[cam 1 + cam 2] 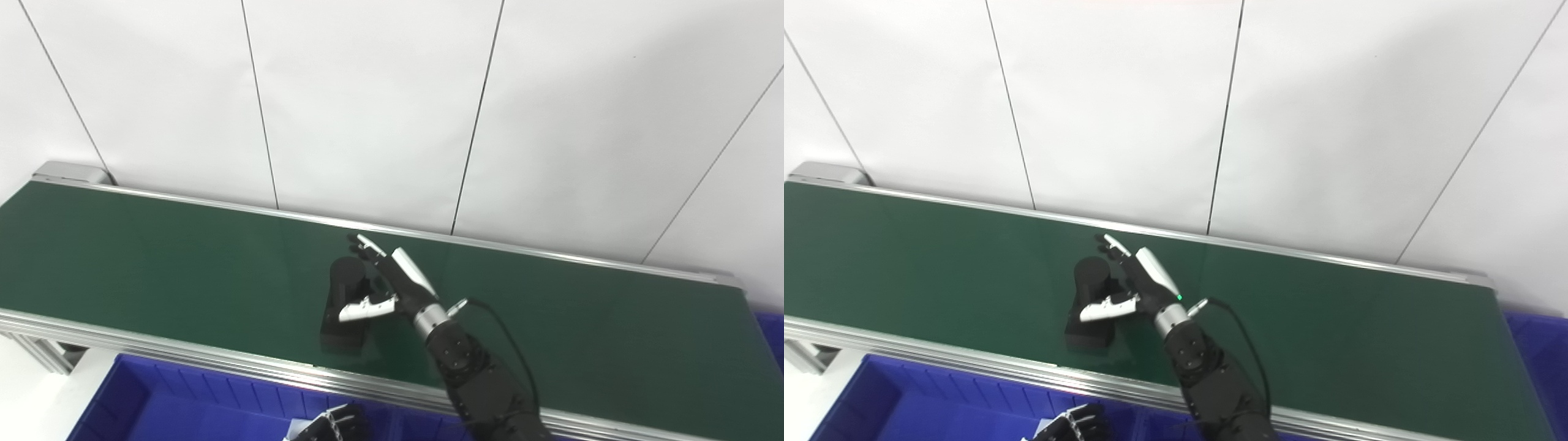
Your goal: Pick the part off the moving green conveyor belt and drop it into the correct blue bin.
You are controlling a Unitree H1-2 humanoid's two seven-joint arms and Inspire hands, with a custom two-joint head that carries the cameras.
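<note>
Nearest, the blue bin (184, 398) is seen below the belt's front rail, w/ the left hand (334, 425) low over it at the bottom edge; fingers look curled, but too little is shown to tell whether anything is held. Next, the right hand (1118, 285) is stretched over the green conveyor belt (937, 257), fingers spread apart and thumb out, cupped round the part (1088, 303) from its right side; contact is probably made at the thumb, though no closed grip is seen. The part is a black block w/ a round cylinder at the far end, lying mid-belt; it is judged rigid, fairly dense, matte, not fragile; the cylinder's sides should be the best hold, approx. opposite each other. The belt serves as the counter: smooth, slightly glossy, aluminium-railed; behind, a white panelled wall (367, 92) is seen.
</note>
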